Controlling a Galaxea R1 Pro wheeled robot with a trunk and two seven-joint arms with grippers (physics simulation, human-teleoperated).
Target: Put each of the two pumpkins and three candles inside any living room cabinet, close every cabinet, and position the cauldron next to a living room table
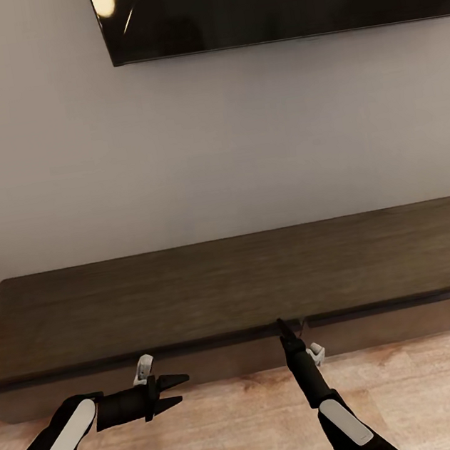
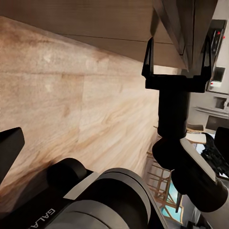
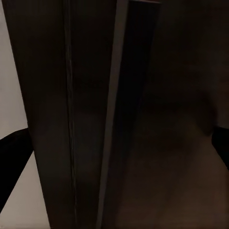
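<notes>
The right end effector (image 1: 292, 324), fingers spread, meets the long dark-brown wooden cabinet (image 1: 234, 288) front edge, apparently to pull it open; left end effector (image 1: 179, 390) idles spread.

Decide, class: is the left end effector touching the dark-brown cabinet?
Apart. In the head view, the left end effector hangs open over the wooden floor, short of the cabinet front.
</notes>
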